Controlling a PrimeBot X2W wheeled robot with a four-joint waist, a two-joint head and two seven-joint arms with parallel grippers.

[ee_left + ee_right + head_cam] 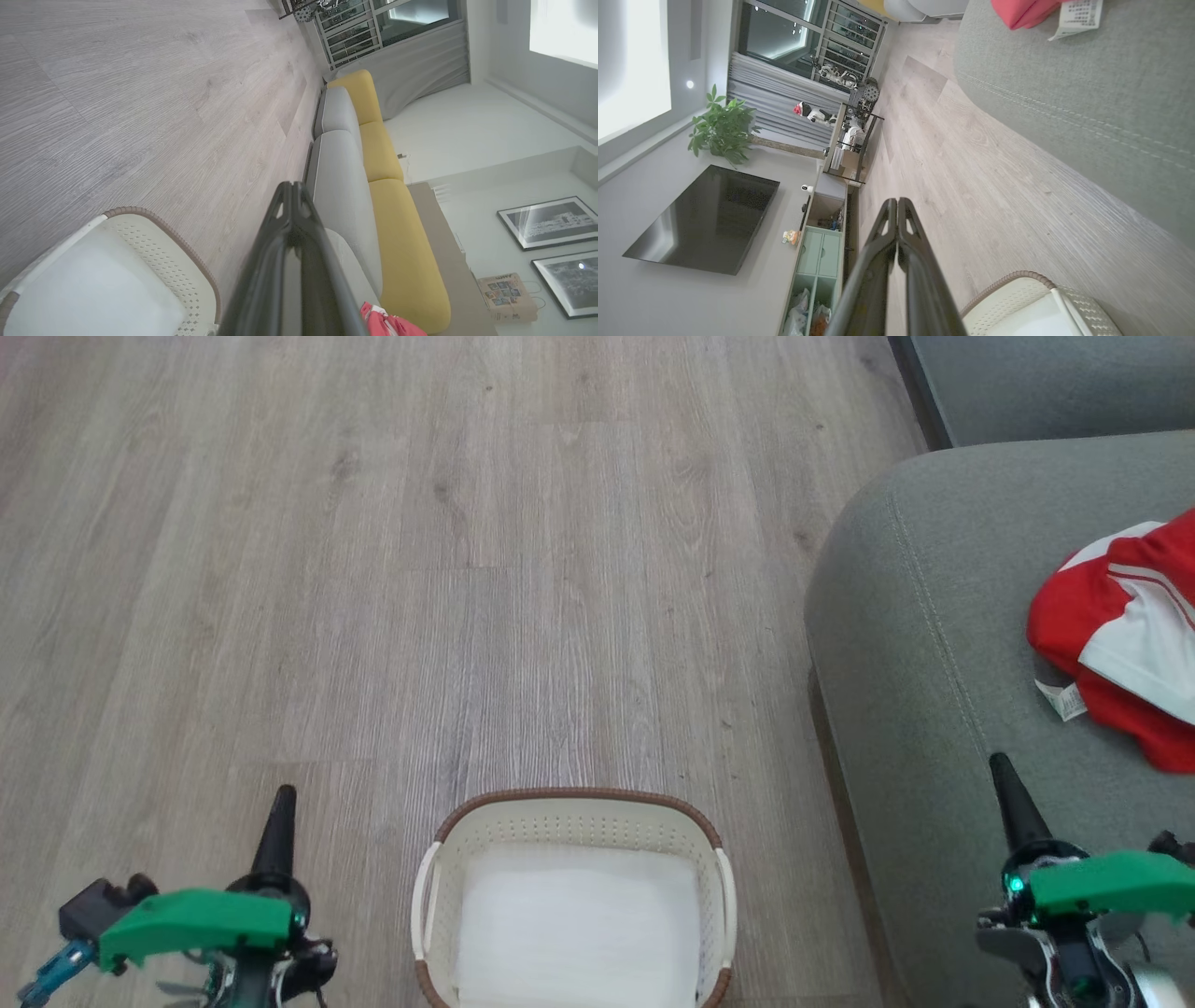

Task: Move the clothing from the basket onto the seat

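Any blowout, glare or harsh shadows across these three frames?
Head view: flat, even light; the basket bottom reads nearly blown white, with little shadow on the floor. Left wrist view: bright panel clipped to white, glare streaks on the framed picture. Right wrist view: lit patch clipped too, soft sheen on the TV.

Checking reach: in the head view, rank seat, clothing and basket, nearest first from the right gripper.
1. Grey-green fabric seat, beneath the right gripper.
2. Bright red jersey clothing, on the seat, right edge.
3. Cream perforated plastic basket, empty, bottom centre.
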